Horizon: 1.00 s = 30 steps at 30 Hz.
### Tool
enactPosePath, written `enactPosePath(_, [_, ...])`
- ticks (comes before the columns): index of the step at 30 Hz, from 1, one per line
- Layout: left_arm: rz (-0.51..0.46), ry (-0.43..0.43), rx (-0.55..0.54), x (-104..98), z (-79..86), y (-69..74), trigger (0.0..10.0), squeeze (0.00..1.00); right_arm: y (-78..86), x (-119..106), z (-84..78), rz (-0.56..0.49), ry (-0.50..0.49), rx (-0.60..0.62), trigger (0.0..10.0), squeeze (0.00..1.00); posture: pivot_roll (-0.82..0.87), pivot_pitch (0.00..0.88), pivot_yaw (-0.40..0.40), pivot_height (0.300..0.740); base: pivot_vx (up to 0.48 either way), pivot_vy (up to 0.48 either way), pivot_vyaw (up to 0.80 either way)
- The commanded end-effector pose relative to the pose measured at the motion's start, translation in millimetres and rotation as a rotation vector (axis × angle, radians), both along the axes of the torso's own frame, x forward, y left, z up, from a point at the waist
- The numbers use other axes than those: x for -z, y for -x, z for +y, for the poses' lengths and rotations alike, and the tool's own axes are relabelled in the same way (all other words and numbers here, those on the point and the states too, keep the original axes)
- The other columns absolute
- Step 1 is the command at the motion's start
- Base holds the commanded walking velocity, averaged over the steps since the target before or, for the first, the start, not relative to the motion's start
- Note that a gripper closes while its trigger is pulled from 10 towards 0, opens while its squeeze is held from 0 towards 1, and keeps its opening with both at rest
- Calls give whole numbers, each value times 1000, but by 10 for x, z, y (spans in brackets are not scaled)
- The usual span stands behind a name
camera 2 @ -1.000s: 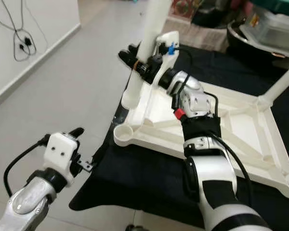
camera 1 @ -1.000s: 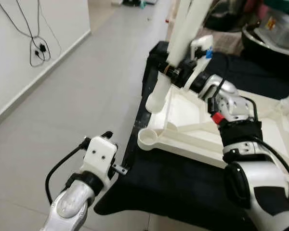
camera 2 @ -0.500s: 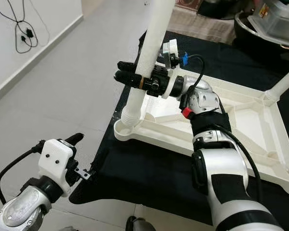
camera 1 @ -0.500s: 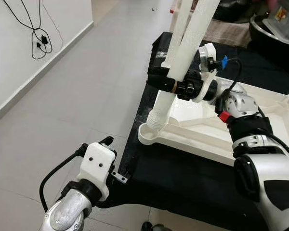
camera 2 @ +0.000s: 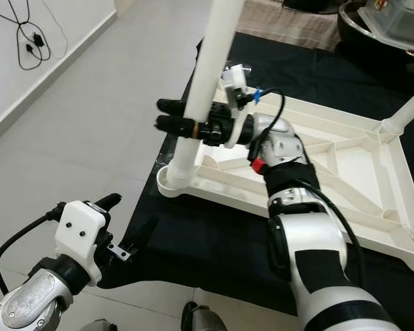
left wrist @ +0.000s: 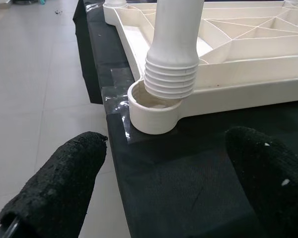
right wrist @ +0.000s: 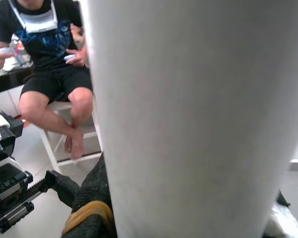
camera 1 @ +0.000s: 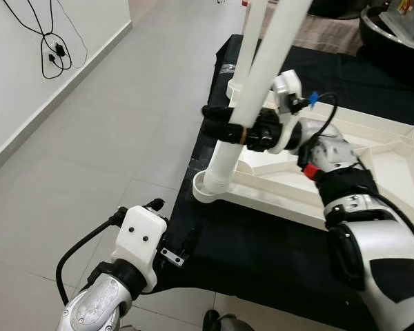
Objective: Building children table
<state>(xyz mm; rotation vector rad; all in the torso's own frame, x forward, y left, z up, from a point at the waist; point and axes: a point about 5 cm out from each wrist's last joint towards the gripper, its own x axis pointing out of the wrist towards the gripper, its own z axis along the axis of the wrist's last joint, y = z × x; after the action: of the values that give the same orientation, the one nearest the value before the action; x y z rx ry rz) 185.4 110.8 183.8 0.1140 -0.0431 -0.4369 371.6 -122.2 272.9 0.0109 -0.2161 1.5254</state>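
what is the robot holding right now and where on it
The right gripper holds the white table leg around its shaft, above the threaded end. The left gripper is open, holding nothing.

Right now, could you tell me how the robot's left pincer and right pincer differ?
The right pincer is raised and shut on the white table leg, whose threaded end sits at the corner socket. The left pincer hangs low beside the black mat, open and empty. Both have black fingers.

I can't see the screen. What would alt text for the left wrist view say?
A white table leg with a ribbed, threaded end sits tilted at the mouth of a round corner socket on an upturned white tabletop lying on black cloth. The left gripper and its two black fingers, spread apart, frame the foreground.
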Motion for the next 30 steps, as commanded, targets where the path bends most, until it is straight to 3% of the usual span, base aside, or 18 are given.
enactPosePath(1, [10,-1,16,-9,-25,40,10000,0,9,5,58,-16,10,-31,10000,0,167,234,-114,740,0,0,0])
enactPosePath(20, [8,0,6,-11,-67,17,10000,0,48,-21,397,-91,65,-138,10000,0,147,230,-138,740,0,0,0])
enactPosePath(30, [3,-4,-8,-12,-57,13,10000,0,11,-107,361,-118,104,-108,10000,0,141,235,-145,740,0,0,0])
